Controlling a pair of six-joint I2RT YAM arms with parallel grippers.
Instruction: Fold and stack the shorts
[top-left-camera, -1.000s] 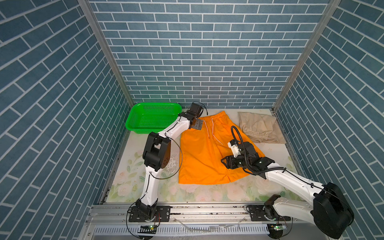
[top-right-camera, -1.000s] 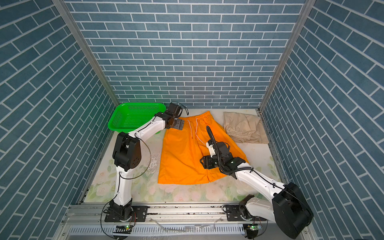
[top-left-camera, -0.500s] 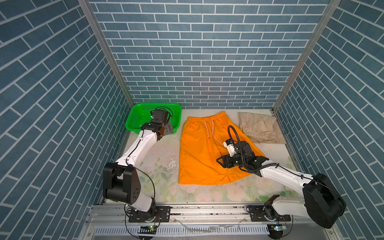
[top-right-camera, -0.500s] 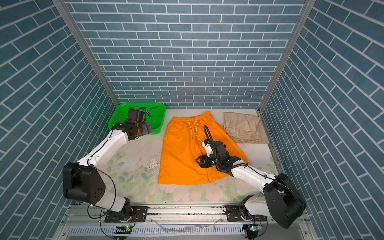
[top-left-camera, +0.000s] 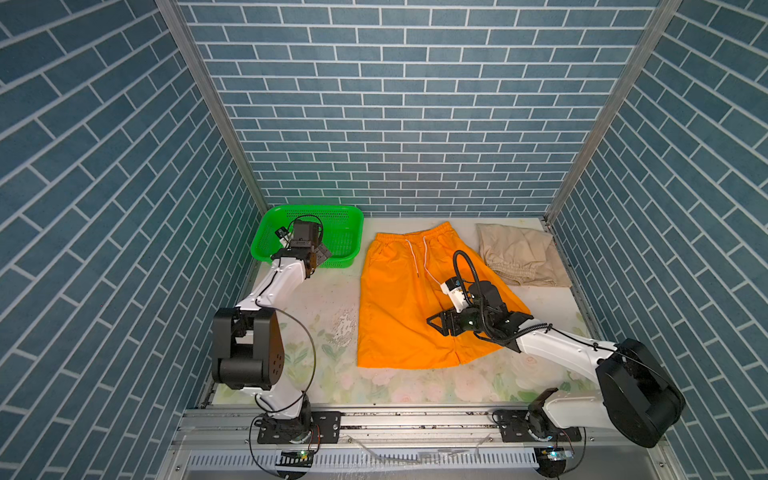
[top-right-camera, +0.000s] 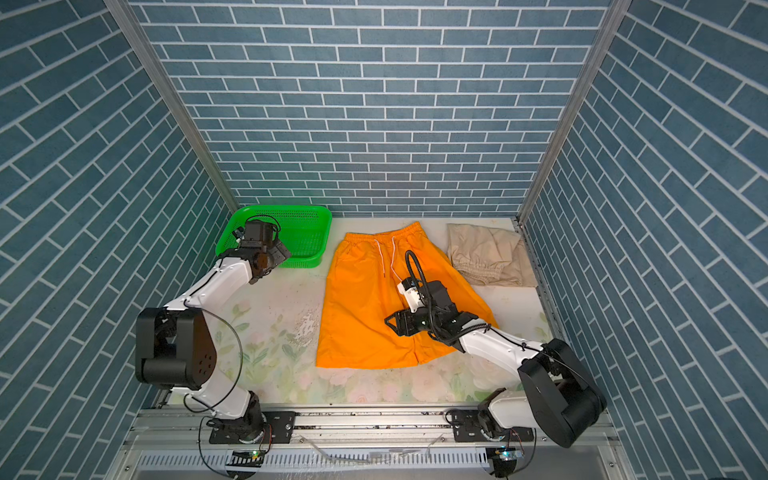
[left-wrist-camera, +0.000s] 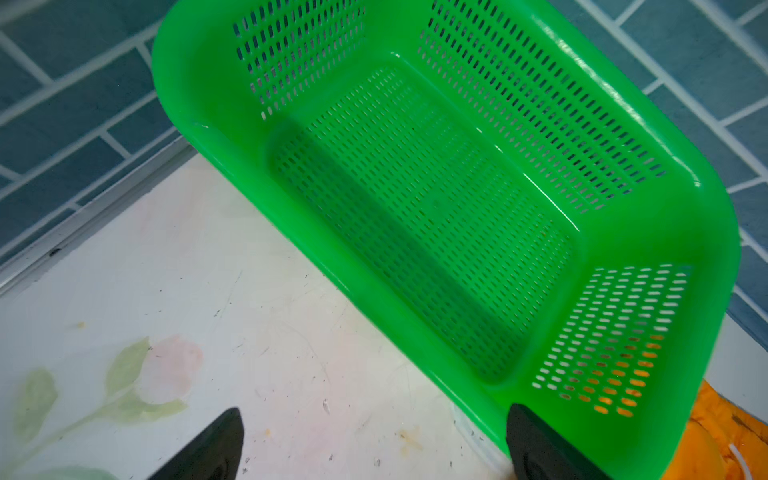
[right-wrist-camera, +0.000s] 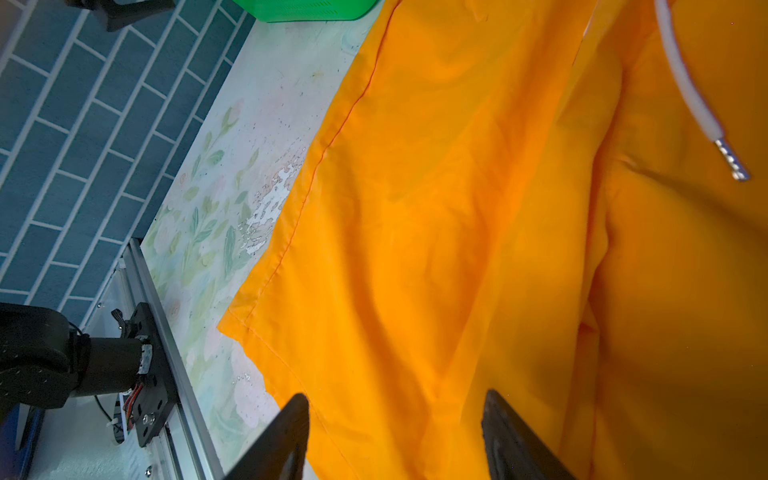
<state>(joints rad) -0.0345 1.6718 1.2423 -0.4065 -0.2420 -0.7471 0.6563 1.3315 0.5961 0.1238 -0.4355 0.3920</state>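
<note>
My left arm has swung away from the waistband of the orange shorts (top-left-camera: 399, 299) and now ends at the near edge of the green basket (top-left-camera: 332, 212). My right arm has barely shifted.

In both top views the orange shorts lie spread flat in the lower middle of the frame. The waistband points up the frame, the leg hems point down, and the white drawstring (top-left-camera: 415, 257) trails over the front. The beige shorts (top-left-camera: 519, 253) lie rumpled just to the right of them, in the far right corner of the table (top-left-camera: 324, 299). I cannot tell whether the two pairs touch.

My right gripper (top-left-camera: 436, 324) sits over the right leg of the orange shorts. Its jaws stand apart and grip nothing. My right wrist view shows only flat orange cloth between the fingers (right-wrist-camera: 492, 411).

My left gripper (top-left-camera: 322, 254) is spread wide and empty, left of the orange shorts. In my left wrist view, one finger (left-wrist-camera: 523, 419) is against the basket's rim and the other is over bare table.
</note>
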